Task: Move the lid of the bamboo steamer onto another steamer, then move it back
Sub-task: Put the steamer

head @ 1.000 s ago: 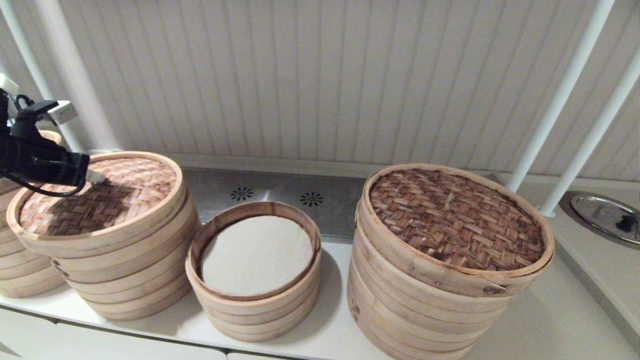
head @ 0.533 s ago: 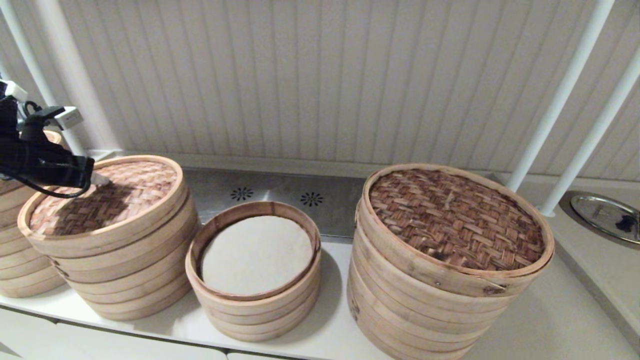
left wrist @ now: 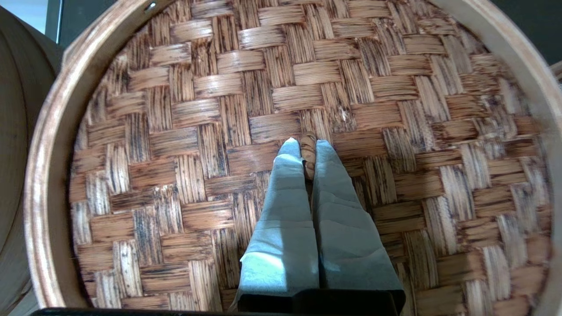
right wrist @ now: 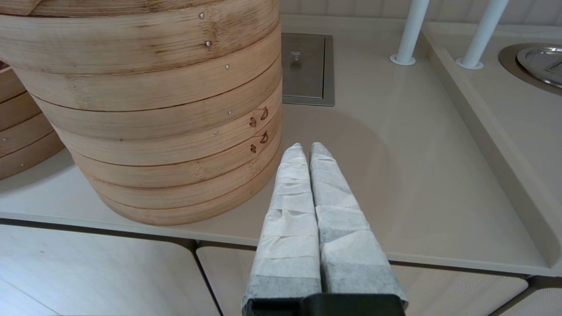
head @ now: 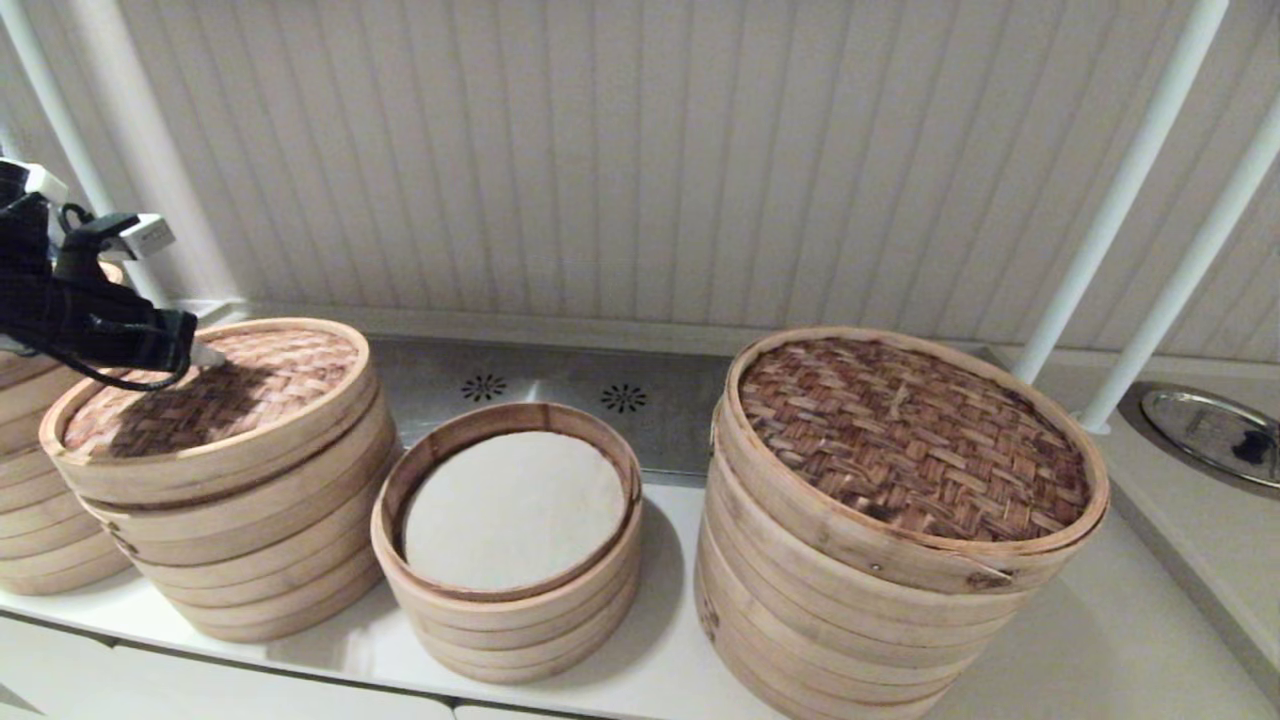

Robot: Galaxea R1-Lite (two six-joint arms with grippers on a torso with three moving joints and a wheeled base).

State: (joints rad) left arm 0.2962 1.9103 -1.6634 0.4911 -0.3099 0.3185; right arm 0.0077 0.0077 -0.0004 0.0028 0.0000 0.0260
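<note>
The bamboo steamer lid (head: 270, 375), tan-pink weave with a pale rim, hangs slightly tilted just above the taller pale stack (head: 250, 540) at the left, a dark gap under its rim. My left gripper (head: 205, 355) is above the lid's middle, shut on its small loop handle (left wrist: 308, 151); the woven top (left wrist: 395, 109) fills the left wrist view. The other steamer (head: 505, 620), short and narrow with a white liner (head: 512, 505), stands uncovered just right of that stack. My right gripper (right wrist: 307, 147) is shut and empty, low by the counter's front edge.
The widest stack (head: 880, 600) with a dark coarse lid (head: 910, 440) stands on the right, close to my right gripper (right wrist: 167, 109). Another stack (head: 40, 540) sits at the far left. White poles (head: 1120, 190) and a metal dish (head: 1210, 430) are at the right.
My left gripper has come down a little and drifted right, lowering the lid by its handle towards the taller stack. The right arm has not moved.
</note>
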